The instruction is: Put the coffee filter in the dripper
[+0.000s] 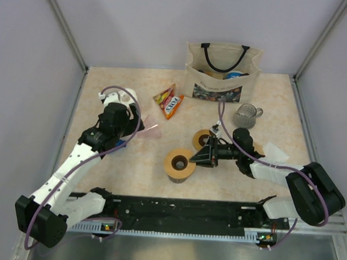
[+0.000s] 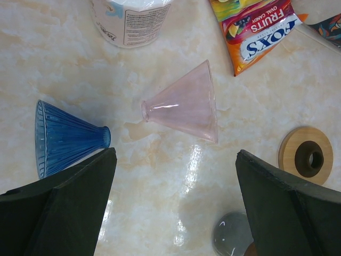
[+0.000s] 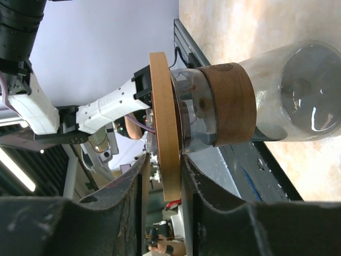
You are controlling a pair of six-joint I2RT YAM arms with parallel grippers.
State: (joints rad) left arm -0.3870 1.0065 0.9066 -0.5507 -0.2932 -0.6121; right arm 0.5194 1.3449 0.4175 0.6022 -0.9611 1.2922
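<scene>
Blue dripper cone: lies on its side in the left half of the tabletop. It is ribbed, and its wide mouth points away from the pink one.
White tub: sits just beyond the two cones. It has a printed label, and only its lower part shows.
Left gripper: hangs over the cones with its jaws spread wide and only bare tabletop between them.
Pink dripper cone: lies on its side near the blue one but apart from it, with its narrow end toward the blue cone.
Candy packet: lies flat toward the far edge, just left of the bag. It reads FOXS.
Carafe: stands upright near the middle of the tabletop, toward the near edge. It is glass with a wooden collar.
Top ring: a wooden disc resting on the carafe's mouth.
Loose ring: a wooden ring with a dark centre, lying flat near the carafe on its far right side.
Right gripper: reaches in from the right. Its jaws are narrow, with one finger on each side of the top ring's rim. Whether they press on it cannot be told.
Tote bag: stands upright at the far edge, right of the middle, and has black handles.
Glass mug: stands near the bag's right corner, on its near side.
Coffee filter: a white flat piece that looks like the filter lies toward the right edge, just beyond the right arm. It is well apart from both cones.
</scene>
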